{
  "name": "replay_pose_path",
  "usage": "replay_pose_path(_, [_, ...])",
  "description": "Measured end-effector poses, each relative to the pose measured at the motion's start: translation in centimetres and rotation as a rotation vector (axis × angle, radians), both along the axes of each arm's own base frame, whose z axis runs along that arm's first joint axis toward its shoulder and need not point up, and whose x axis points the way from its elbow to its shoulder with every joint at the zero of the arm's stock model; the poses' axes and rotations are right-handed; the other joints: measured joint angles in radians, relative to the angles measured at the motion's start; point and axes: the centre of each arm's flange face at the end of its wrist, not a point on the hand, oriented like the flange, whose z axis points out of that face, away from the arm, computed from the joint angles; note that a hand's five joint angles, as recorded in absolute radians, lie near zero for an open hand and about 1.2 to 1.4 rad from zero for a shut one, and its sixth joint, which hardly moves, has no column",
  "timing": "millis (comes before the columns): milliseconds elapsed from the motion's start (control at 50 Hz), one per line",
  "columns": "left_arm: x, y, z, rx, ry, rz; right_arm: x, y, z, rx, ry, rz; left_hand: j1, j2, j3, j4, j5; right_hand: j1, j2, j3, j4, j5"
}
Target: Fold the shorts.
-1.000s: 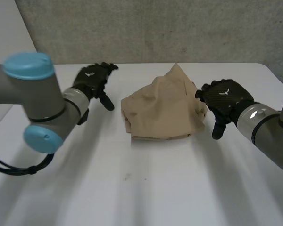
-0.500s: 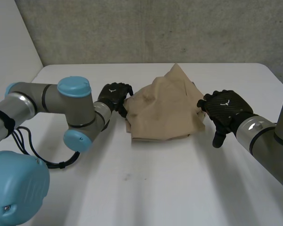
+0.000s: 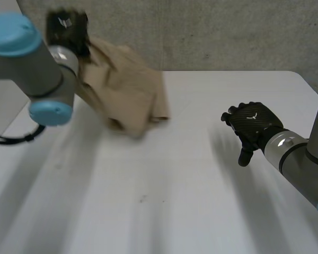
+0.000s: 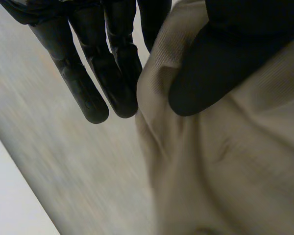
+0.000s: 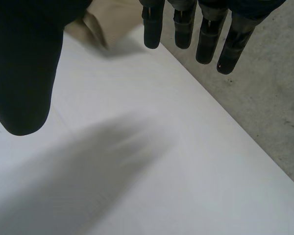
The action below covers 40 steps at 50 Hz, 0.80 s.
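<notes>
The left hand (image 3: 66,29) was high between ten and eleven o'clock in the head view, thumb and fingers pinching a fold of the tan shorts (image 3: 127,92), which hung bunched from it toward four o'clock, lower folds over the white table (image 3: 175,185); whether they touched it was unclear. The right hand (image 3: 252,124) hovered near three o'clock, well apart from the cloth, fingers relaxed, holding nothing

The shorts (image 3: 130,87) were plain tan, unpatterned. The left hand (image 3: 66,26) and right hand (image 3: 253,123) were black. The surface (image 3: 175,201) was white.
</notes>
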Motion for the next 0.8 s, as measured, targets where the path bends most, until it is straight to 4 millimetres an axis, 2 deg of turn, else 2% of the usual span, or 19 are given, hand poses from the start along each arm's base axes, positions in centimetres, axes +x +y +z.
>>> replay_pose_path(40, [-0.1,0.5,1.4,-0.045,0.012,-0.011,0.0,0.0,0.0,0.001,0.000,0.001,0.000,0.000,0.002,0.000,0.000,0.000,0.000,0.000,0.000,0.000])
replay_pose_path(60, [-0.5,1.4,3.2,-0.101,0.026,-0.045,0.0,0.0,-0.1,0.002,0.001,0.002,0.000,0.001,0.004,0.000,0.000,0.000,0.000,0.000,0.000,0.000])
replay_pose_path(120, [-1.5,2.5,4.4,-0.145,0.033,-0.101,0.0,0.0,-0.1,0.003,0.001,0.001,0.000,0.001,0.004,0.000,0.000,0.000,0.000,0.000,0.000,0.000])
replay_pose_path(180, [-4.7,5.0,4.5,-0.168,0.019,-0.252,0.0,0.0,-0.1,0.003,0.001,-0.001,0.000,0.002,0.005,0.000,0.001,0.000,0.000,0.000,0.000,0.000])
replay_pose_path(260, [-9.1,8.2,1.5,-0.123,-0.034,-0.458,-0.1,-0.1,-0.1,0.003,0.001,-0.006,0.000,-0.002,0.001,-0.004,0.011,0.000,0.000,0.000,0.000,0.000])
replay_pose_path(280, [-10.2,9.1,0.3,-0.101,-0.052,-0.515,-0.2,-0.1,-0.1,0.003,0.001,-0.006,-0.088,-0.123,-0.107,-0.115,-0.079,0.000,0.000,0.000,0.000,0.000])
replay_pose_path(300, [-10.2,9.1,0.3,-0.101,-0.052,-0.515,-0.2,-0.1,-0.1,0.003,0.001,-0.006,-0.088,-0.123,-0.107,-0.115,-0.079,0.000,0.000,0.000,0.000,0.000])
replay_pose_path(320, [-11.9,10.7,-2.0,-0.056,-0.087,-0.608,-0.2,-0.1,-0.1,0.003,0.001,-0.007,-0.241,-0.277,-0.263,-0.280,-0.224,0.000,0.000,0.000,0.000,0.000])
replay_pose_path(340, [-12.7,11.7,-3.4,-0.025,-0.108,-0.660,-0.3,-0.2,-0.1,0.003,0.001,-0.010,-0.381,-0.401,-0.371,-0.403,-0.341,0.000,0.000,0.000,0.000,0.000])
replay_pose_path(380, [-13.3,12.6,-4.7,0.007,-0.129,-0.703,-0.4,-0.3,0.0,0.001,0.001,-0.014,-0.449,-0.479,-0.435,-0.469,-0.413,0.000,0.000,0.000,0.000,0.000])
replay_pose_path(400, [-14.0,14.0,-6.7,0.058,-0.160,-0.760,-0.5,-0.4,0.1,-0.001,0.000,-0.021,-0.587,-0.608,-0.577,-0.611,-0.556,0.000,0.000,0.000,0.000,0.000])
replay_pose_path(460, [-14.4,15.7,-8.7,0.120,-0.197,-0.819,-0.8,-0.7,0.2,-0.006,-0.001,-0.033,-0.747,-0.789,-0.773,-0.773,-0.731,0.000,0.000,0.000,0.000,0.000])
replay_pose_path(480, [-14.5,16.3,-9.2,0.139,-0.210,-0.837,-1.0,-0.9,0.3,-0.009,-0.002,-0.040,-0.747,-0.789,-0.773,-0.773,-0.731,0.000,0.000,0.000,0.000,0.000])
replay_pose_path(500, [-14.5,17.3,-10.0,0.166,-0.231,-0.860,-1.3,-1.2,0.5,-0.016,-0.003,-0.054,-0.855,-0.904,-0.894,-0.912,-0.874,0.000,0.000,0.000,0.000,0.000])
replay_pose_path(580, [-14.1,19.5,-10.8,0.201,-0.297,-0.893,-2.2,-2.0,1.1,-0.034,-0.008,-0.086,-0.910,-0.947,-0.939,-0.953,-0.921,0.000,0.000,0.000,0.000,0.000])
replay_pose_path(660, [-13.5,20.5,-10.5,0.198,-0.347,-0.885,-2.6,-2.4,1.5,-0.047,-0.012,-0.101,-0.922,-0.949,-0.939,-0.953,-0.921,0.000,0.000,0.000,0.000,0.000])
replay_pose_path(800, [-10.5,21.4,-8.4,0.205,-0.411,-0.740,-2.6,-3.0,2.7,-0.088,-0.019,-0.088,-0.922,-0.949,-0.939,-0.953,-0.921,0.000,0.000,0.000,0.000,0.000])
